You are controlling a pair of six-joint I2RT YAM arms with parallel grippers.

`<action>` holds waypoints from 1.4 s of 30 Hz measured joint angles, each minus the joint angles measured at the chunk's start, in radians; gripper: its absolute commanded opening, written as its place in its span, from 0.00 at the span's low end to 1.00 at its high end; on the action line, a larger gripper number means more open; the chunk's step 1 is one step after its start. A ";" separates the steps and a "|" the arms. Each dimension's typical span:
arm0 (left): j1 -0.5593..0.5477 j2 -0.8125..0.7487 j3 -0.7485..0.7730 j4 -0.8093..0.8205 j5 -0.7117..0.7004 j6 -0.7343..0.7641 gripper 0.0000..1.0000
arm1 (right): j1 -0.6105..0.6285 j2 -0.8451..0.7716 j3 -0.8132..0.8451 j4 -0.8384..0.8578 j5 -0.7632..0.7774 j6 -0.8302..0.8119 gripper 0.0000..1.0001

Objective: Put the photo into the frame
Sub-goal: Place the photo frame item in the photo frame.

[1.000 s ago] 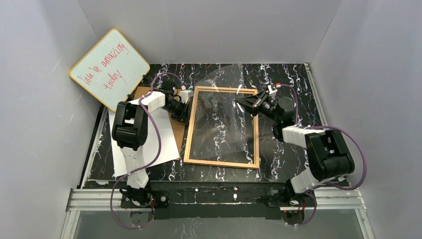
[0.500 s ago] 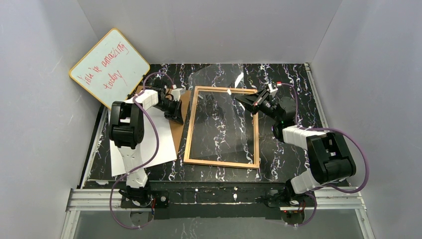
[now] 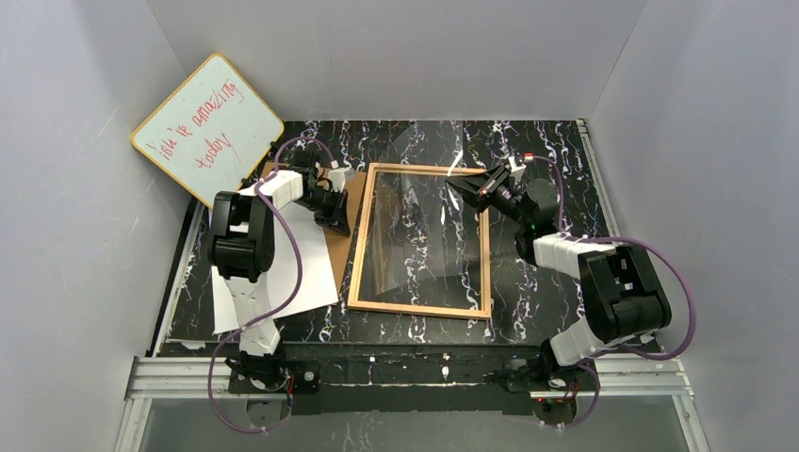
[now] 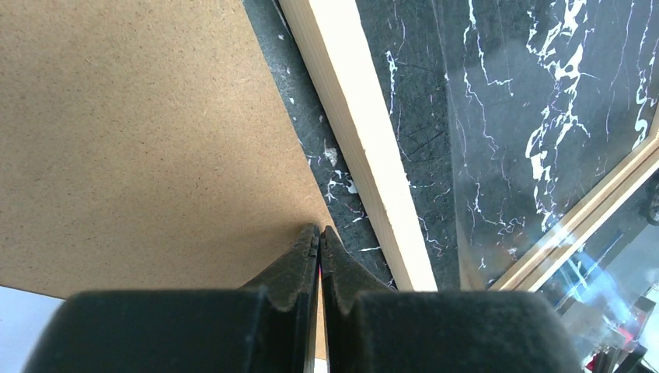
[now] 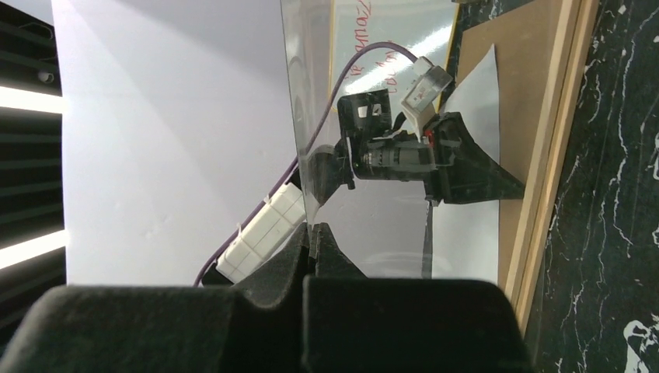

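From above: found the thin light-wood rectangular frame (image 3: 361,240) lying flat midway across the black marbled desk (image 3: 546,151). Found its clear pane (image 3: 419,245) tipped up on the right side by the right gripper (image 3: 452,187). Saw the large white-backed paper photo (image 3: 316,282) lying white side up toward the desk's left edge, overlapping a flat brown backing board (image 3: 337,250).

From the left wrist: noted the left gripper (image 4: 319,233) pinched shut on nothing, tips at the board's edge beside the frame.

From the right wrist: saw jaws clamped on the pane's edge.

Judged the photo light, floppy and slick (easily creased). Best taken by a free corner.
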 measured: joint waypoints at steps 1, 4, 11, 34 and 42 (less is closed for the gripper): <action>-0.001 0.000 0.000 0.001 0.000 0.000 0.00 | 0.000 -0.004 0.008 -0.005 0.000 -0.002 0.01; -0.001 0.000 0.000 0.001 0.000 -0.003 0.00 | 0.000 -0.021 0.012 -0.006 -0.001 0.000 0.01; 0.015 0.000 0.004 -0.002 0.001 -0.021 0.00 | 0.000 -0.067 0.016 -0.011 -0.005 0.019 0.01; 0.027 0.000 0.007 0.008 -0.024 -0.027 0.00 | -0.001 0.119 -0.074 0.071 0.068 0.127 0.01; 0.027 0.000 0.007 0.008 -0.023 -0.027 0.00 | -0.001 0.062 0.013 -0.121 0.079 0.061 0.01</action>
